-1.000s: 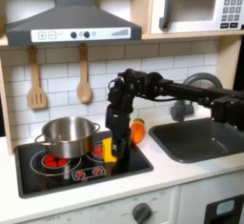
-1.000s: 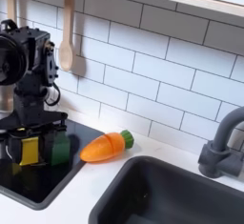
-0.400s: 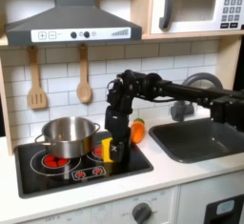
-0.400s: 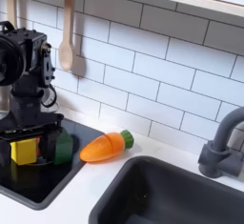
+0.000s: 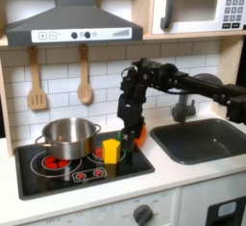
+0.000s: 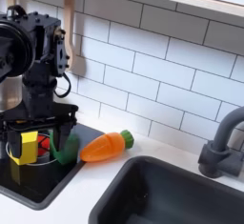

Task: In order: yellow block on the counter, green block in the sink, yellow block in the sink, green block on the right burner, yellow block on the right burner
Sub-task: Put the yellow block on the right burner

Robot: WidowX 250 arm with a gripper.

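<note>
yellow block (image 6: 28,147) on burner, gripper (image 6: 38,142) above — open

We saw the yellow block (image 5: 111,151) (image 6: 25,147), a small bright cube, sitting upright on the black cooktop. The green block (image 6: 67,150) stood just beside it. The pale counter (image 5: 163,177) ran to the dark grey sink (image 5: 205,141) (image 6: 181,197).

Cooktop (image 5: 58,177) lower left of the first exterior view, pot (image 5: 67,136) on its left burner, yellow block (image 5: 111,151) on the right burner, green block (image 6: 67,151) just beside it toward the second exterior view's right. Carrot toy (image 6: 105,146) lies on the counter (image 6: 81,199) between cooktop and sink (image 5: 200,138). Gripper (image 5: 127,134) above the green block. Faucet (image 6: 221,144) behind sink.
</note>
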